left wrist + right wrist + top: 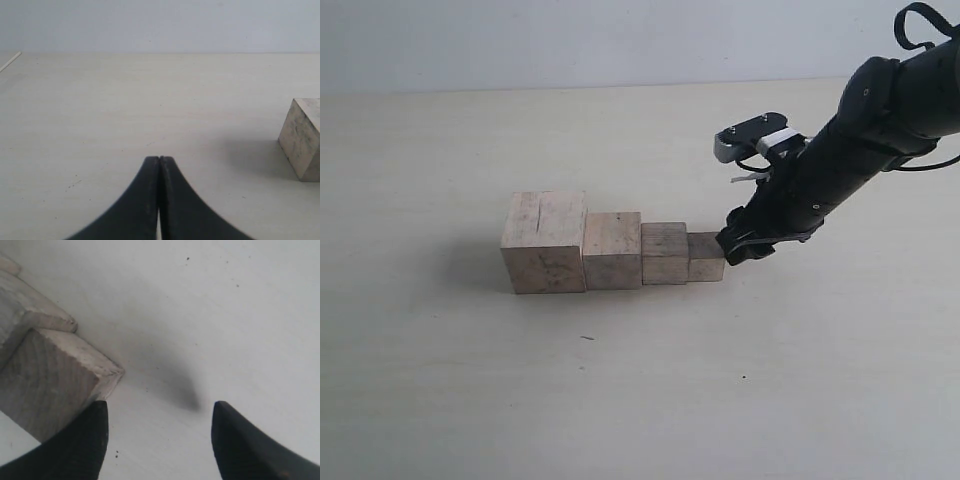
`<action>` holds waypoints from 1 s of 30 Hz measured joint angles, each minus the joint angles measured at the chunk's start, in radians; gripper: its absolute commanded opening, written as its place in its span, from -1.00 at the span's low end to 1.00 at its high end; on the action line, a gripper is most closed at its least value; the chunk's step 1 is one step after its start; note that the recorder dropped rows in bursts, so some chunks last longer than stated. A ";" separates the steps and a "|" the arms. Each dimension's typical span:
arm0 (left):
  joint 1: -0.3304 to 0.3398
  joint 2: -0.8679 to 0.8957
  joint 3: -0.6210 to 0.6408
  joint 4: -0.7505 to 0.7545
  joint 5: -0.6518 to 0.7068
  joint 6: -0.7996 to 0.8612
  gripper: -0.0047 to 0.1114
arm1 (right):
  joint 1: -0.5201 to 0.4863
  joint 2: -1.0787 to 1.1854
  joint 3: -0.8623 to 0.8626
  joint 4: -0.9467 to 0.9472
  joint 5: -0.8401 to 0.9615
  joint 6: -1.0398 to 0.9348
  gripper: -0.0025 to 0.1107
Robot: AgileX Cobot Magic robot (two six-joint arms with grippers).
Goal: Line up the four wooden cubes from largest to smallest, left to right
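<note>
Four pale unpainted wooden cubes [612,250] abut on tabletop [770,380], largest left | my right tool [159,409] spread, empty, beside smallest cube [706,256] | my left tool [159,160] closed, empty | advice: I withdraw straight, without nudging.

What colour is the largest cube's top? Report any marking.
Pale wood with a dark crack; the largest cube shows best in the exterior view.

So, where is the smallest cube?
In the exterior view, the smallest cube ends the row on the right, against the next larger cube, with the right gripper beside it.
</note>
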 measured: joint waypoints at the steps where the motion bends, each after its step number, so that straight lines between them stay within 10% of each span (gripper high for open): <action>1: 0.000 0.000 0.000 0.000 0.000 0.000 -0.92 | 0.000 0.000 0.000 0.007 0.000 0.000 0.08; 20: 0.000 0.000 0.000 0.000 0.000 0.000 -0.92 | 0.000 -0.102 0.000 -0.218 0.002 0.111 0.03; 25: 0.000 0.000 0.000 0.000 0.000 0.000 -0.92 | 0.000 -0.256 0.000 -0.322 0.067 0.385 -0.95; 30: 0.000 0.000 0.000 0.000 0.000 0.000 -0.92 | 0.000 -0.428 0.008 -0.232 0.159 0.451 -0.96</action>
